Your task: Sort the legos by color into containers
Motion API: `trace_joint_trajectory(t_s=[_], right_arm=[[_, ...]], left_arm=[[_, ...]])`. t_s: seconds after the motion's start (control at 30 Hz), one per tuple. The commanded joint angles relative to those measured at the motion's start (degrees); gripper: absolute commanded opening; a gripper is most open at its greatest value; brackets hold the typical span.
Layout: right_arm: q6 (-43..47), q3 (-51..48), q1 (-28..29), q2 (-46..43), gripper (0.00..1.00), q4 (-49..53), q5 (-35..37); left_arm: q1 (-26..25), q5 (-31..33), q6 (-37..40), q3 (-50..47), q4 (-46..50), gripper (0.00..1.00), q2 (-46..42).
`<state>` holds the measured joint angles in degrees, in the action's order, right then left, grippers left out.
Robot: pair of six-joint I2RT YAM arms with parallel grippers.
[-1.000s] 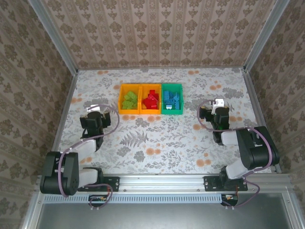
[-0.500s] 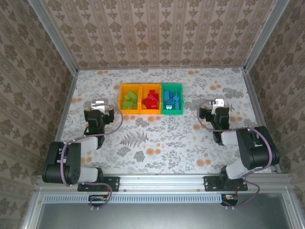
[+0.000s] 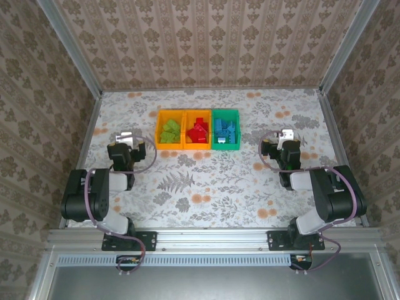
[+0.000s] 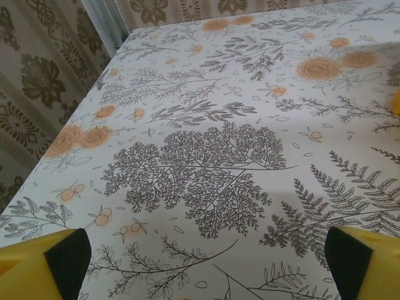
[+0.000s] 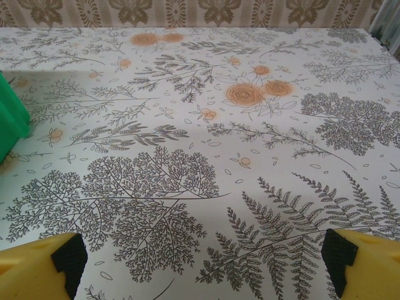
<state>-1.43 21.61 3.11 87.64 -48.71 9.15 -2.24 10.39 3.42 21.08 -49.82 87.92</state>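
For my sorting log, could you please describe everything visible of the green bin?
The green bin is a small, open-topped rectangular container that looks like plastic. It stands upright on the floral table, rightmost of three in a row. Its left wall sits against the neighbouring orange bin. Inside lies a pile of light blue bricks; a whitish piece also shows there.

The table [image 3: 206, 181] is white, printed with grey ferns and orange flowers. Lime green legos [image 3: 169, 130] lie in the left orange-yellow bin [image 3: 169, 147], red legos [image 3: 198, 129] in the middle orange-yellow bin [image 3: 197, 147], and light blue legos [image 3: 225, 130] in the green bin [image 3: 225, 147]. Beige damask wallpaper [image 3: 212, 44] covers the walls.
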Motion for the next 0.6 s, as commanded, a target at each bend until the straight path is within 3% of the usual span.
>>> trace_joint_trajectory(t_s=[0.0,0.57], right_arm=[[0.0,1.4,-0.8,-0.1,1.00,-1.0,-2.0],[0.1,1.2,-0.7,-0.1,1.00,-1.3,-1.7]], left_arm=[[0.0,-1.9,-1.8,1.3,-0.6,1.00,0.0],[0.0,-2.0,-1.7,1.4,-0.6,1.00,0.0]])
